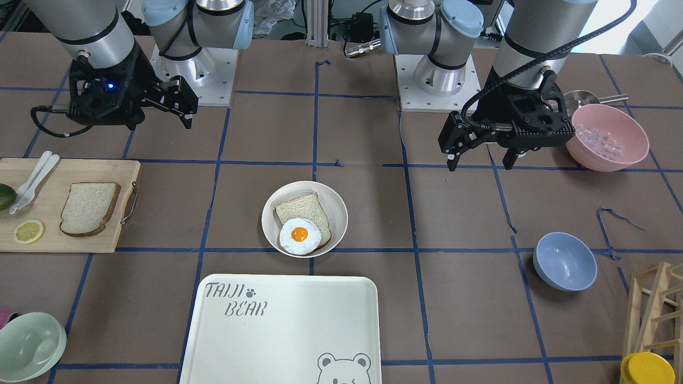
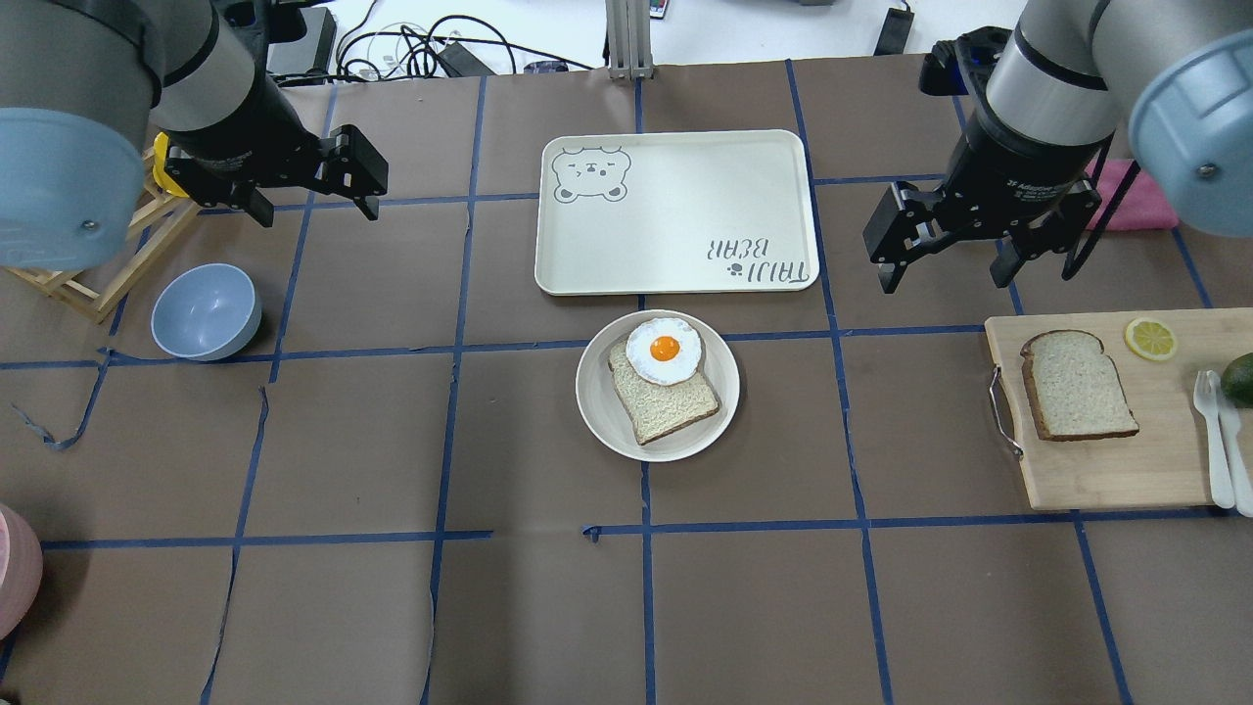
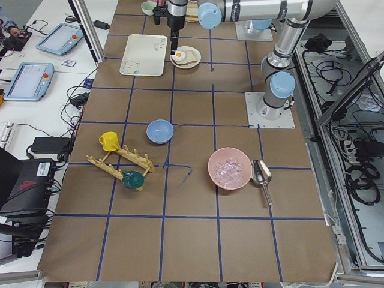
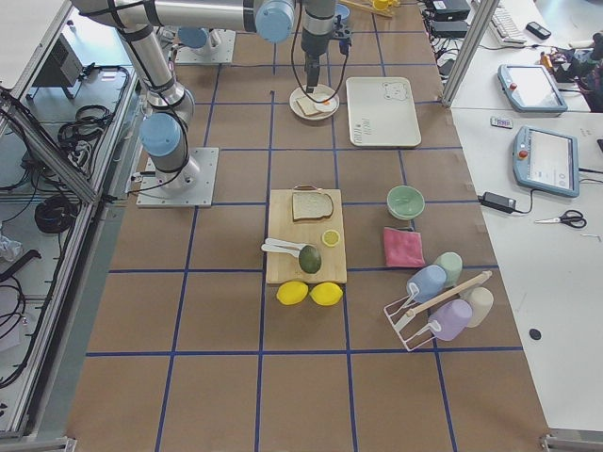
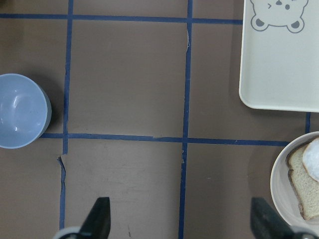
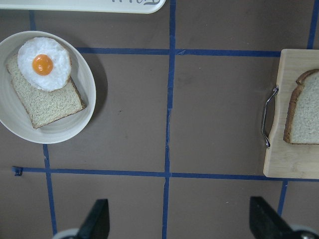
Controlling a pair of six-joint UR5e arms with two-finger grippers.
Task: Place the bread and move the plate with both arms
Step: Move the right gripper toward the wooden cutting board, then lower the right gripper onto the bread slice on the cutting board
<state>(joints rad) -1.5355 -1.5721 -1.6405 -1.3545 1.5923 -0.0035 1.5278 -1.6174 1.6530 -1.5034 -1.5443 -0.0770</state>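
Observation:
The bread (image 2: 1077, 384) lies flat on a wooden cutting board (image 2: 1106, 470) at the robot's right; it also shows in the front view (image 1: 89, 208) and at the right wrist view's edge (image 6: 304, 107). The plate (image 2: 597, 401) sits mid-table and holds a thinner slice (image 2: 671, 401) with a fried egg (image 2: 664, 350) on it. My right gripper (image 2: 945, 279) is open and empty, hovering above the table between plate and board. My left gripper (image 2: 318, 208) is open and empty, hovering far to the plate's left, near the blue bowl.
A bear-printed tray (image 2: 675, 211) lies just beyond the plate. A blue bowl (image 2: 206, 311) and a wooden rack (image 2: 88, 264) are at the left. A pink bowl (image 1: 608, 136) stands near the left arm's base. Lemon slice, cutlery and avocado share the board.

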